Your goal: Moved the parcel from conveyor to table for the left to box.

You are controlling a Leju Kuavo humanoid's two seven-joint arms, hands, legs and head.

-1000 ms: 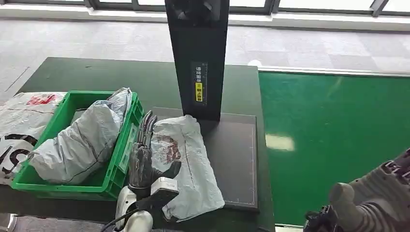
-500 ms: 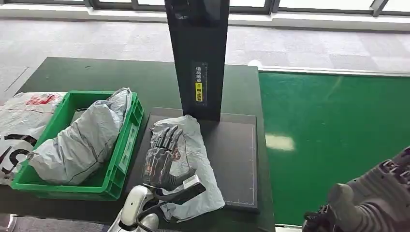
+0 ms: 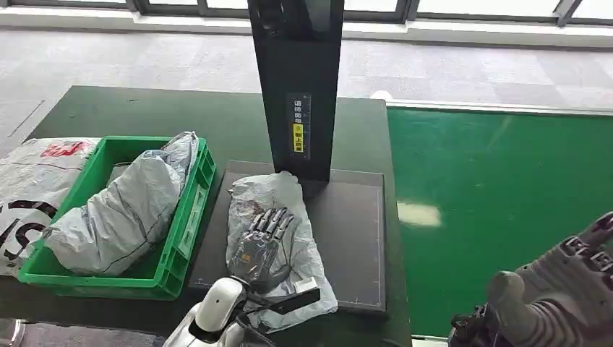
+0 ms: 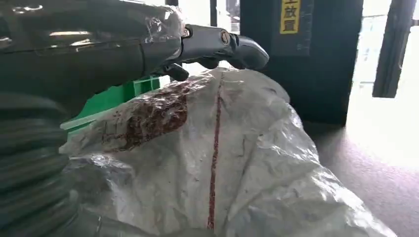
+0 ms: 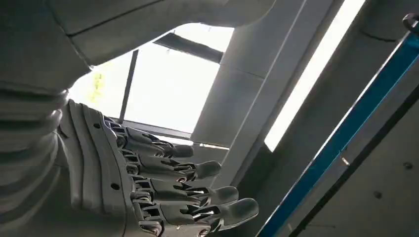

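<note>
While one parcel [image 3: 278,246] lies under the spread left hand [image 3: 264,242], another fills one crate [image 3: 184,217].

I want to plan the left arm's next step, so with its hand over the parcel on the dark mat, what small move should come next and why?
Probably close the left hand on the parcel before lifting. The hand lies over the bag with fingers spread, not yet gripping, and the green crate stands just beside the mat, already holding another grey parcel.

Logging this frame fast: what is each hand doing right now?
Left hand: fingers spread, resting flat on the grey parcel, not gripping it.
Right hand: open, fingers apart, holding nothing.
</note>
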